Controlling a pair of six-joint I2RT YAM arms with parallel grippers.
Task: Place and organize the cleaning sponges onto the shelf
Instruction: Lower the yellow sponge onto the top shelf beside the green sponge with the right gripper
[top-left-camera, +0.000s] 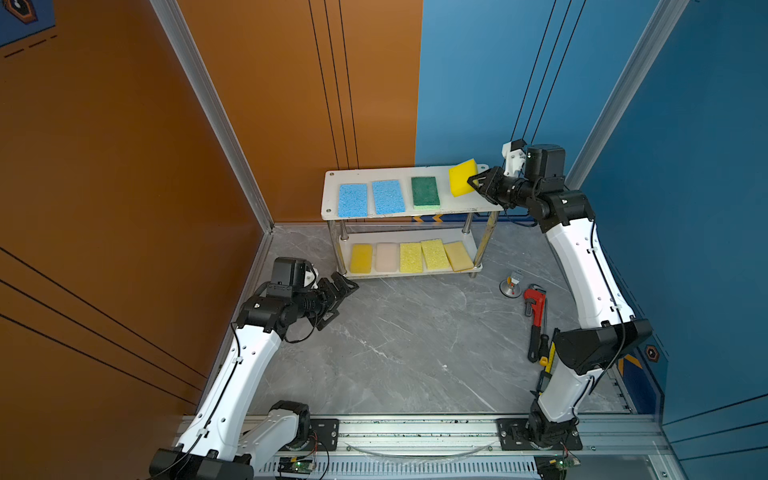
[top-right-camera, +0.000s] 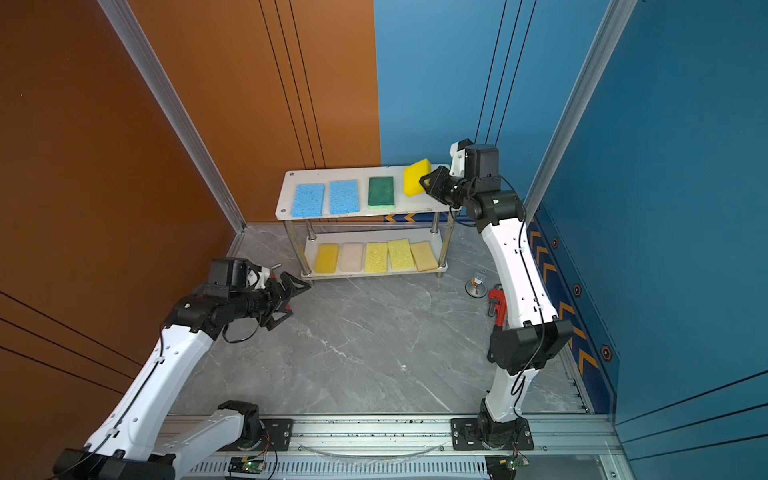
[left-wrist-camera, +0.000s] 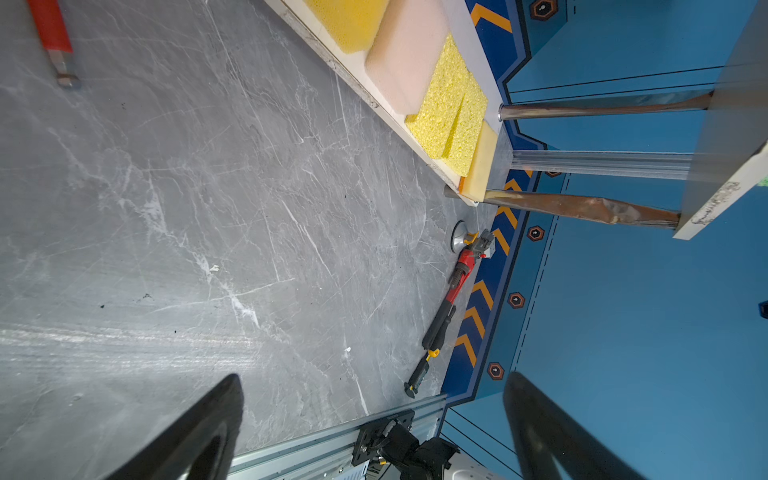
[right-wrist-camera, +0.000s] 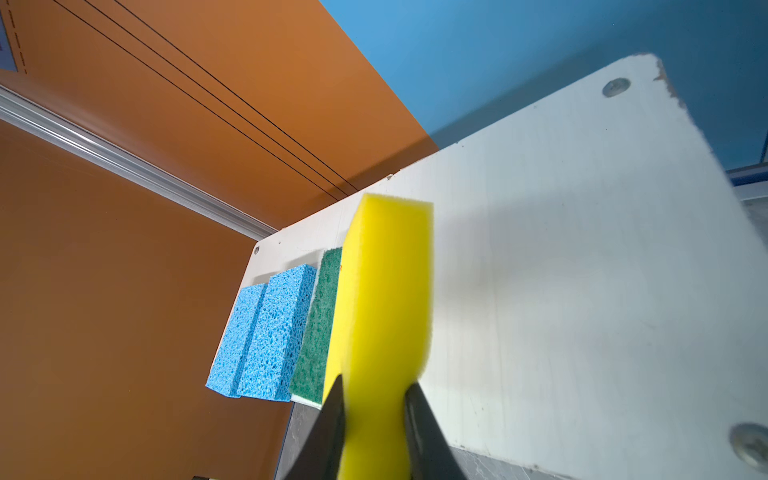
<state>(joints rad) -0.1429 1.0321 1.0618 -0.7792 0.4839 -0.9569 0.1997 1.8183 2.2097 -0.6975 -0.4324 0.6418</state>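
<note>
Sponge (right-wrist-camera: 386, 291) — end hidden in right gripper (right-wrist-camera: 375, 384)

Red wrench (top-left-camera: 537, 314) on grey table (top-left-camera: 407, 345), right side; metal-footed gadget (top-left-camera: 511, 286) just beside its head; red-handled tool (left-wrist-camera: 52, 29) in left wrist view.

In a top view the right arm (top-right-camera: 519, 266) hides much of the red wrench (top-right-camera: 497, 303). In the right wrist view the yellow sponge (right-wrist-camera: 386, 299) runs off the picture's edge.
</note>
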